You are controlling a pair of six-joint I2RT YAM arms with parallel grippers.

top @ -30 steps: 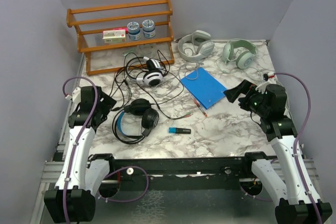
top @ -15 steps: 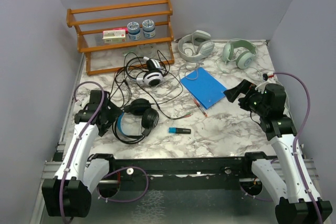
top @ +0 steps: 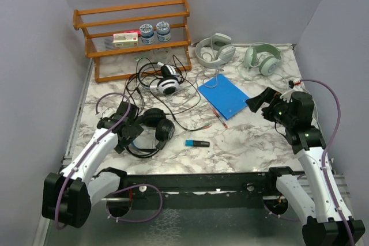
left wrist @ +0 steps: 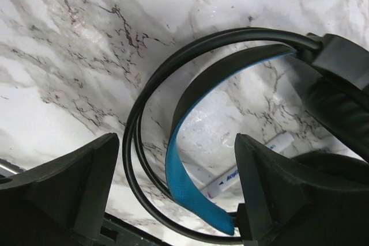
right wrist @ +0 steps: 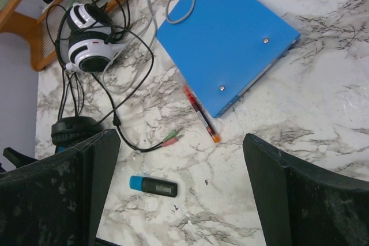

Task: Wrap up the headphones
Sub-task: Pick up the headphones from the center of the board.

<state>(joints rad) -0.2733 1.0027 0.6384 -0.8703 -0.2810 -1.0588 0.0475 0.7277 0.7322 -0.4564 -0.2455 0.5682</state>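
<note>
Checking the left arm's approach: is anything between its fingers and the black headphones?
Nothing visible. The left gripper, fingers open, hangs over the black headphones, with a white pen on the marble table inside their headband.

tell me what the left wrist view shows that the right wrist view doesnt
Only left wrist: the headband of the black headphones up close, its blue lining showing, and a white pen beside it. Only right wrist: the blue folder, the white-and-black headphones with tangled cable, a red pen and a blue-capped marker. Both: the marble table, plus the black headphones, seen only at the left edge in the right wrist view.
</note>
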